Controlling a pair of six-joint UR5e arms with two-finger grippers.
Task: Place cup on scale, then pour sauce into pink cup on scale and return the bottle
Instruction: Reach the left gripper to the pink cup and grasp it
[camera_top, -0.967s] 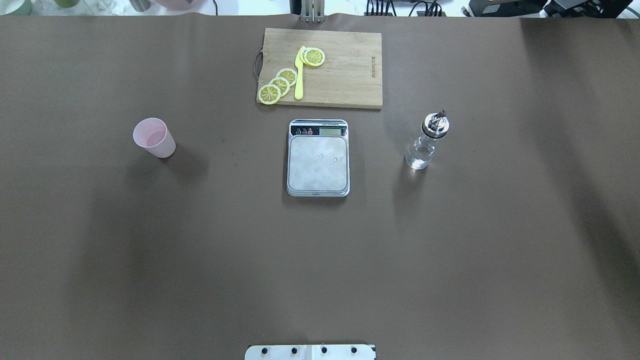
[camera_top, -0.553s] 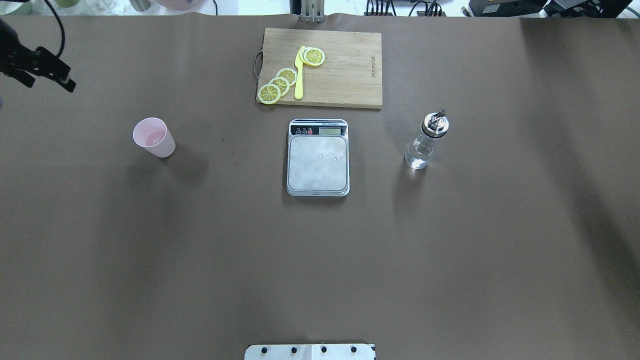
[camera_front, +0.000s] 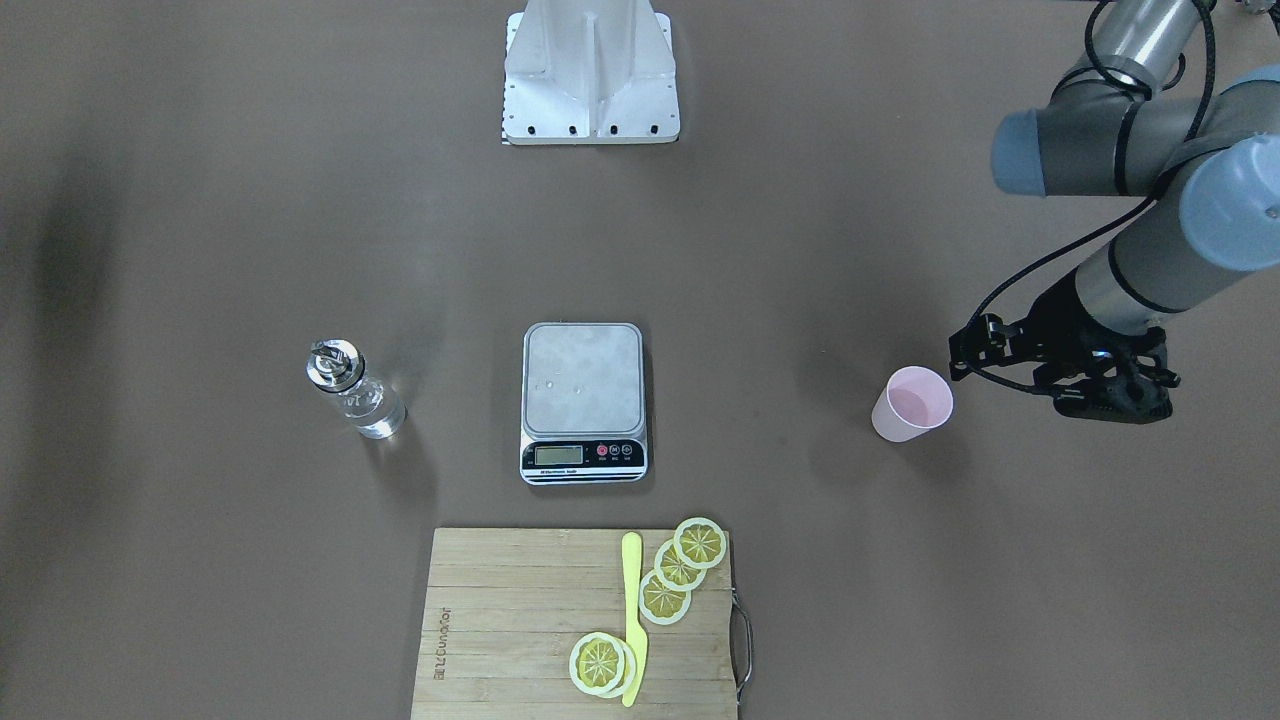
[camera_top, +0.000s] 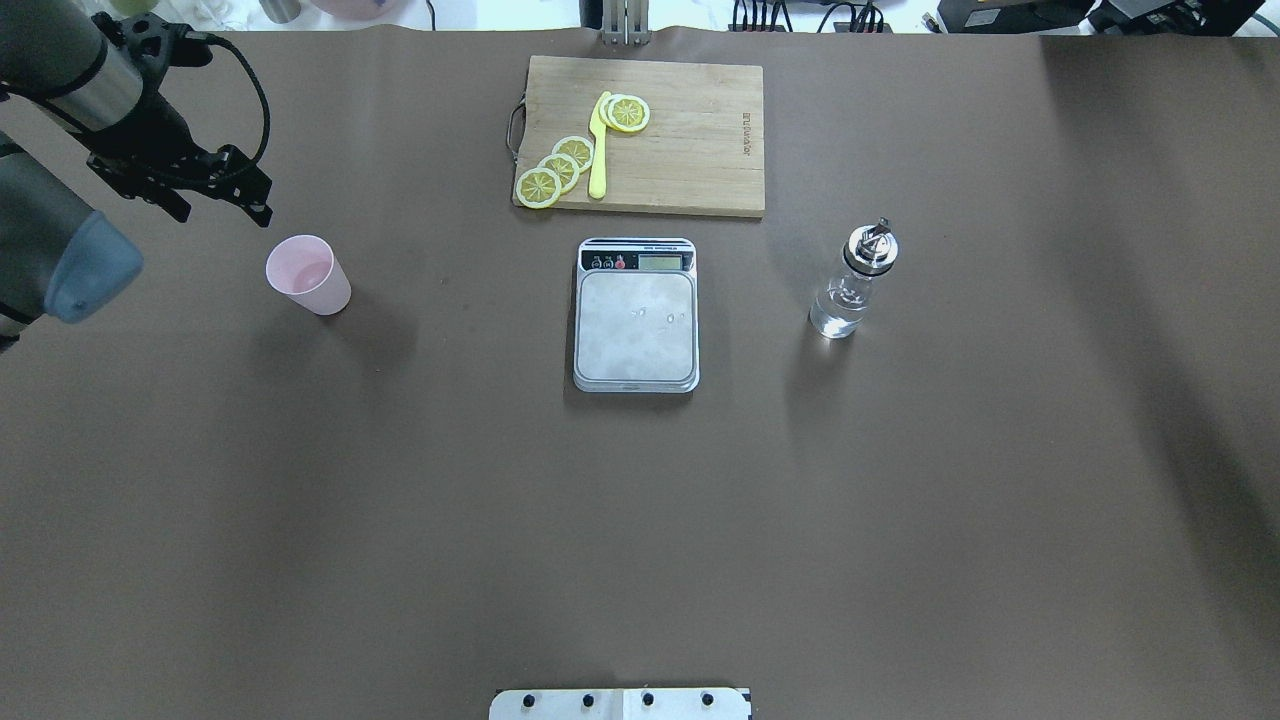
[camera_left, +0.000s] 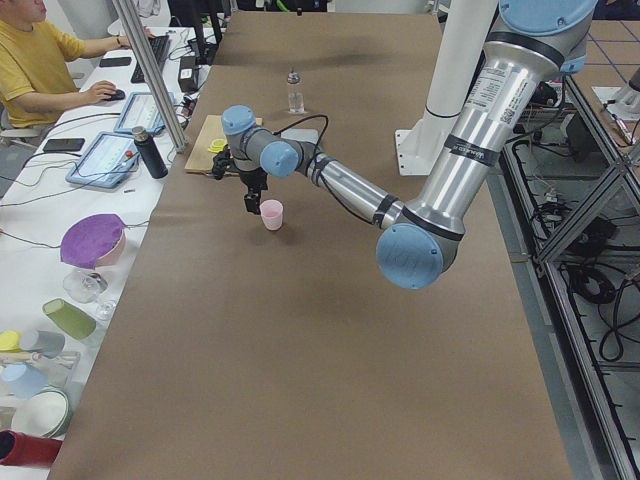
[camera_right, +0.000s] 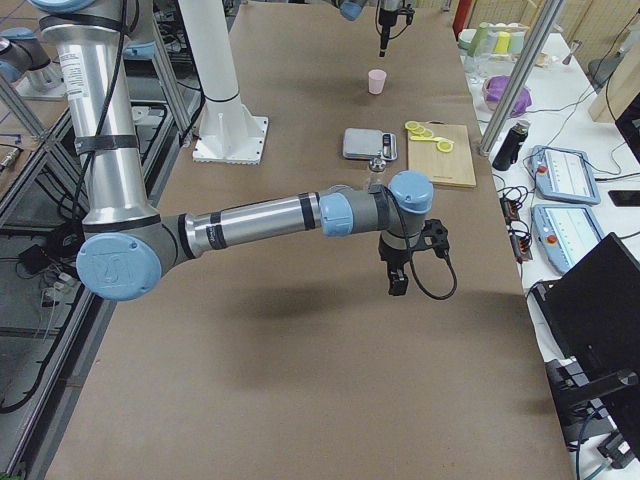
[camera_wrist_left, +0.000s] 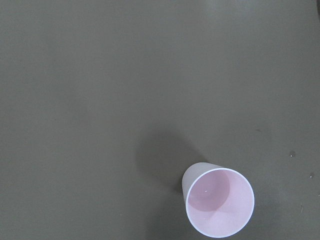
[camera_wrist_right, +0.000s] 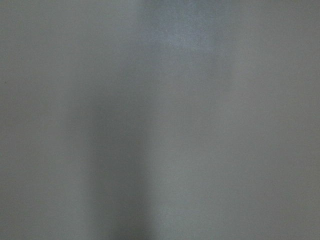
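The pale pink cup (camera_top: 308, 275) stands upright and empty on the brown table, well left of the scale (camera_top: 636, 318), whose steel platform is bare. My left gripper (camera_top: 255, 205) hangs above the table just beyond and left of the cup (camera_front: 912, 403), not touching it. Its fingers are wide open. In the left wrist view the cup (camera_wrist_left: 219, 202) sits at the lower right. The glass bottle (camera_top: 852, 285) with its metal spout stands right of the scale, with clear sauce low inside. My right gripper (camera_right: 398, 280) points down over bare table; I cannot tell its state.
A bamboo cutting board (camera_top: 680, 140) with lemon slices (camera_top: 560, 165) and a yellow knife (camera_top: 598, 150) lies just behind the scale. The robot's base plate (camera_top: 620, 703) is at the near edge. A person (camera_left: 30, 60) sits at a cluttered side desk beyond the far edge.
My left arm has come into the overhead view from the upper left and moved right toward the cup. Cup, scale and bottle have not moved.
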